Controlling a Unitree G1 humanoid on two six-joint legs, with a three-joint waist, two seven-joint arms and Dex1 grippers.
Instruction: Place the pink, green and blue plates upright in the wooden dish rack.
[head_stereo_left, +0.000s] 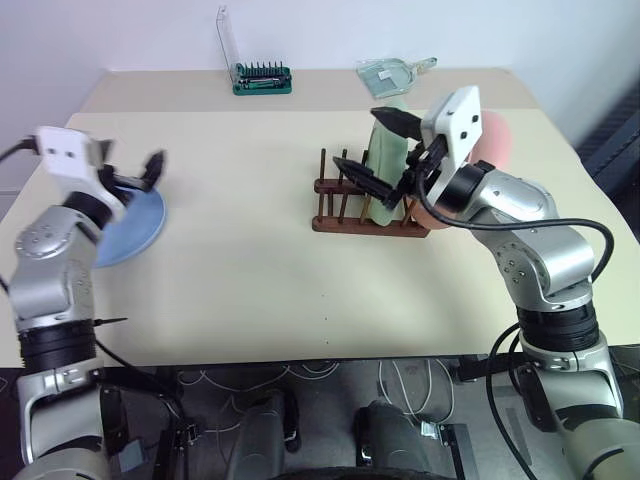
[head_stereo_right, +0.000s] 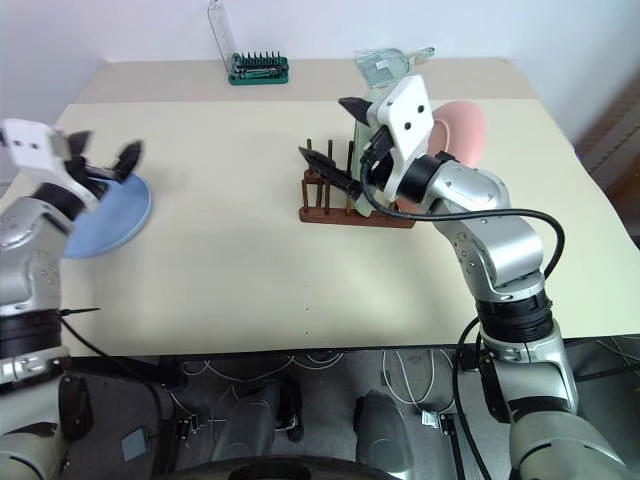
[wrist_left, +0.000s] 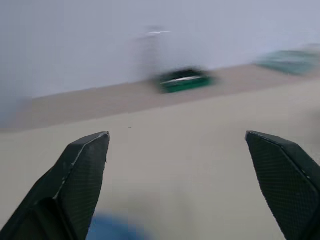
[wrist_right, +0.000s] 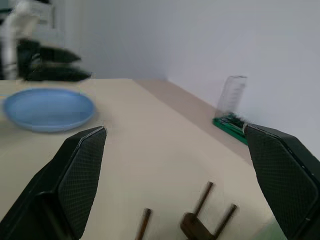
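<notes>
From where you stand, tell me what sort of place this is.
Likely a robot test bench posing as a kitchen counter: a plain beige table against a bare wall, a wooden dish rack with plates, and a screwdriver-bit case at the back.

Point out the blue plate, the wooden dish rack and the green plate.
blue plate (head_stereo_right: 112, 222): right eye view, on its flat middle.
wooden dish rack (head_stereo_left: 345, 225): left eye view, on the near base rail.
green plate (head_stereo_left: 385, 160): left eye view, on its upright face.
</notes>
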